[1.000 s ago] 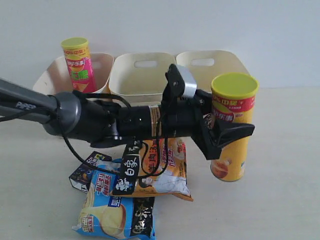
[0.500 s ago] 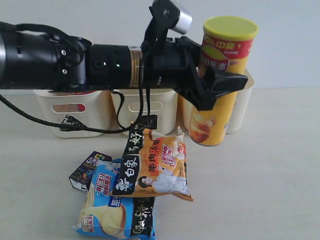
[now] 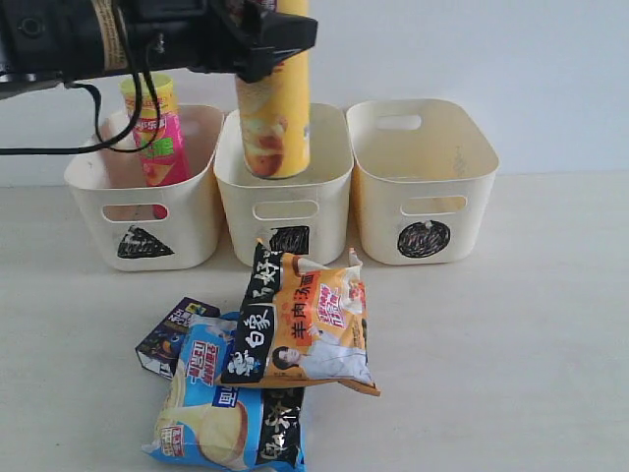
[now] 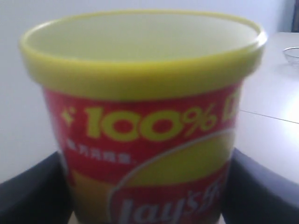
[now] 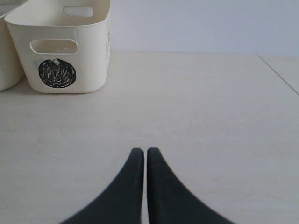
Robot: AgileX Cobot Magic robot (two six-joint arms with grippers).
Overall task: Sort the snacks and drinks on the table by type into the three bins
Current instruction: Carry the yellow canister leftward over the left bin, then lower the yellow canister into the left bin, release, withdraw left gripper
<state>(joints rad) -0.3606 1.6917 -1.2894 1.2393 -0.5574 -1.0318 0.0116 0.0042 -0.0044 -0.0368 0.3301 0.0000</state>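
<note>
My left gripper [image 3: 270, 39] is shut on the orange-yellow Lay's can [image 3: 275, 108] [image 4: 145, 140], holding it upright in the air over the middle bin [image 3: 285, 211], the one with the square mark. The pink can [image 3: 155, 128] stands in the left bin [image 3: 142, 211], marked with a triangle. The right bin [image 3: 423, 197] [image 5: 63, 51] carries a circle mark. On the table in front lie the orange noodle bag [image 3: 310, 324], the blue noodle bag [image 3: 231, 413] and a dark purple carton [image 3: 167, 339]. My right gripper [image 5: 141, 154] is shut on nothing, low over bare table.
The white and blue-purple carton lies beside the bags. A clear glass bowl [image 4: 292, 54] sits on a far table in the left wrist view. A line [image 5: 278, 74] runs far off at the upper right of the right wrist view.
The left arm has lifted the orange-yellow can and carried it leftward from in front of the right bin to above the middle bin. The bags and carton have not moved.
</note>
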